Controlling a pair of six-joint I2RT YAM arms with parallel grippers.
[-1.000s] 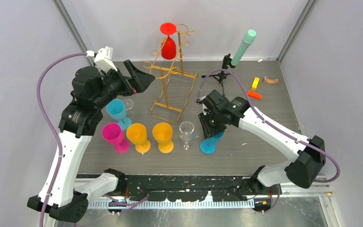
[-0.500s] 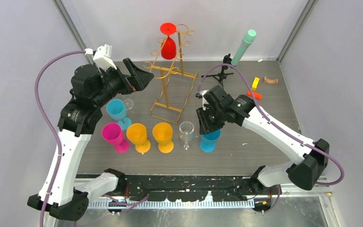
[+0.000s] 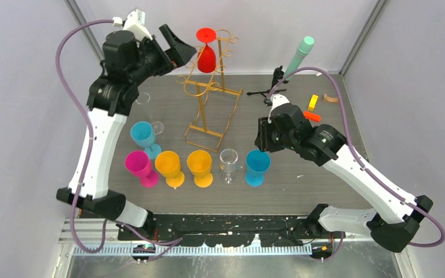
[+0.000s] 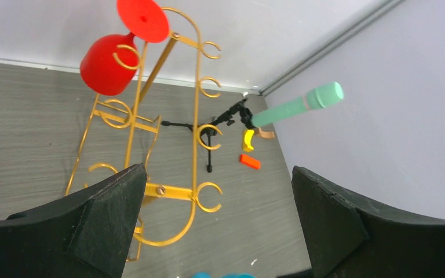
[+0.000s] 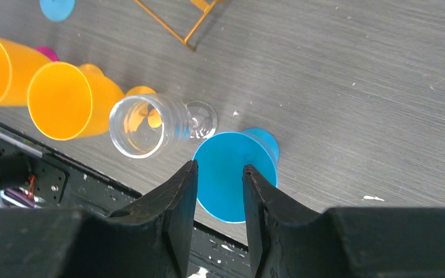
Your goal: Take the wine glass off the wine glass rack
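Item 1, my left gripper [image 3: 178,46]: spread wide, empty, high up just left of the red wine glass [image 3: 207,56].
Item 2, red wine glass: hangs upside down from the top of the gold wine glass rack [image 3: 201,110], which stands on the bench [image 3: 301,185].
Item 3, my right gripper [image 5: 219,174]: fingers slightly parted, pinching nothing, above the upright blue glass [image 5: 227,155].

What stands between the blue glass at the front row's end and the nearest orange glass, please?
A clear glass, upright, between the blue glass and orange glass; the top and right wrist views show it.
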